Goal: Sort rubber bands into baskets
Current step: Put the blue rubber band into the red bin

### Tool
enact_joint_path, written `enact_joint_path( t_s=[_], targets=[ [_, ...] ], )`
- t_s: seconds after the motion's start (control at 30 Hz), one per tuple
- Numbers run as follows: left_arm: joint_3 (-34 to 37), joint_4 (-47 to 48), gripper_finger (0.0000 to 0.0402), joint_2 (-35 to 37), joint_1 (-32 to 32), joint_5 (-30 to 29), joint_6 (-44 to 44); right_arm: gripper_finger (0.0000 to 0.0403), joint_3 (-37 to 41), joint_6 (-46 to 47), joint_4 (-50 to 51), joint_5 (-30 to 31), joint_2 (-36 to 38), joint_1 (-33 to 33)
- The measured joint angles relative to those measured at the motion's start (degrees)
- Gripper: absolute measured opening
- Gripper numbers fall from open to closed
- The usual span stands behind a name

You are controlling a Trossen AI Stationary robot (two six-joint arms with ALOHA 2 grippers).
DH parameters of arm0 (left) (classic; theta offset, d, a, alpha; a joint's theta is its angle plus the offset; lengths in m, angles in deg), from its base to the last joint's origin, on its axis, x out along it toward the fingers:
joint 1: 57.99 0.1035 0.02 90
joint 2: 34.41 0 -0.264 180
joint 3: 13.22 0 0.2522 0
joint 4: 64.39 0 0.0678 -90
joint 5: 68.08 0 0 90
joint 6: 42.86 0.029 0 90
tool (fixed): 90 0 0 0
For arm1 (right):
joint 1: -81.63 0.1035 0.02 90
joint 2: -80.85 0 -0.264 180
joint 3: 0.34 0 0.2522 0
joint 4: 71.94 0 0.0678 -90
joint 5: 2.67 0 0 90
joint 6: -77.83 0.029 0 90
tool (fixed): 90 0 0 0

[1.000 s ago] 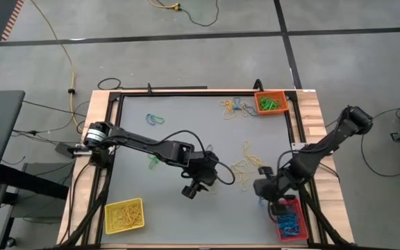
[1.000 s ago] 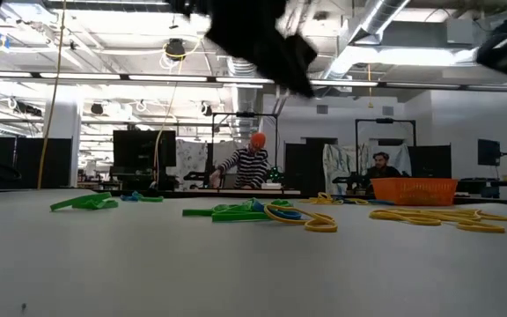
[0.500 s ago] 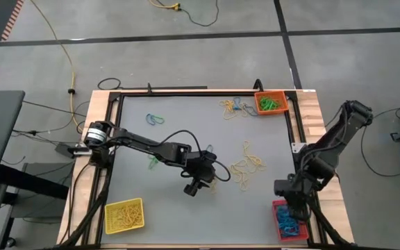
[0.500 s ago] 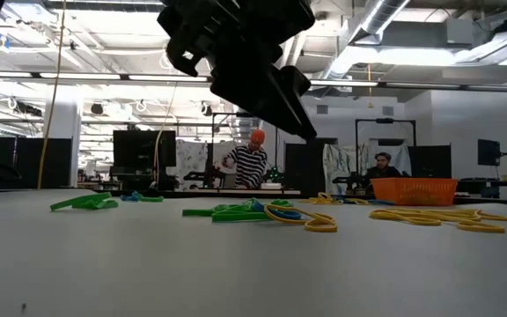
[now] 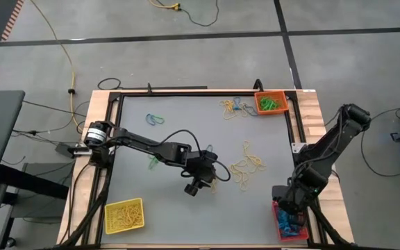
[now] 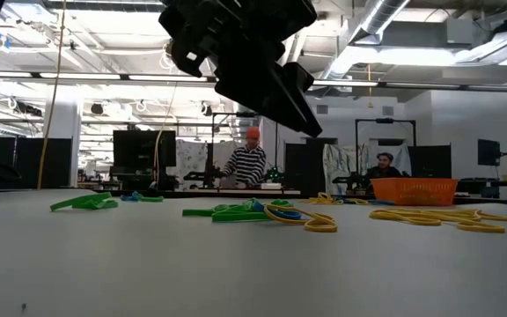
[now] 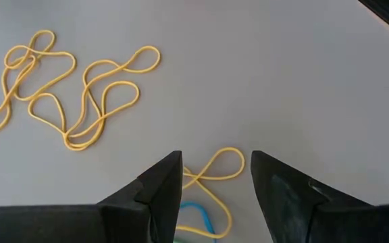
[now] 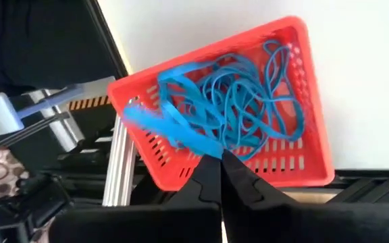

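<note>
My left gripper (image 5: 211,176) is open just above the table middle; in the left wrist view its fingers (image 7: 215,177) stand either side of a yellow rubber band loop (image 7: 216,166) without touching it, with a blue band (image 7: 196,209) beside. It also shows in the low view (image 6: 299,121). My right gripper (image 5: 285,206) is shut on a blue rubber band (image 8: 178,129) over the red basket (image 5: 293,226), which holds several blue bands (image 8: 252,101). The orange basket (image 5: 270,103) holds green bands; the yellow basket (image 5: 124,214) holds yellow ones. My right gripper pinches the blue band between its two shut fingertips at one end of the loop (image 8: 204,146). The fingers come from above. The band hangs blurred from the fingertips over the red basket's rim (image 8: 135,101), clear of the table.
Loose yellow bands lie right of centre (image 5: 248,164) and in the left wrist view (image 7: 80,94). A mixed cluster (image 5: 231,107) lies by the orange basket. Blue and green bands lie at the far left (image 5: 155,119), and a green one under the left arm (image 5: 152,162). A black frame (image 5: 186,91) borders the table.
My right gripper has carried the blue band from the table toward the near right corner and now stands over the red basket. My left gripper has come down a little toward the yellow band.
</note>
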State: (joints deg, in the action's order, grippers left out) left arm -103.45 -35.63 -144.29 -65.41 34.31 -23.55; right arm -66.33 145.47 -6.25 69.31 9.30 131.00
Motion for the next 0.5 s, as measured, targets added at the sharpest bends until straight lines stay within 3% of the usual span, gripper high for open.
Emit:
enact_joint_path(
  t_s=[0.5],
  targets=[
    [0.0, 0.0, 0.0167, 0.0, 0.0, 0.0, -0.3, 0.0018, 0.0, 0.1, 2.0, 0.6, -0.3, 0.0]
  ],
)
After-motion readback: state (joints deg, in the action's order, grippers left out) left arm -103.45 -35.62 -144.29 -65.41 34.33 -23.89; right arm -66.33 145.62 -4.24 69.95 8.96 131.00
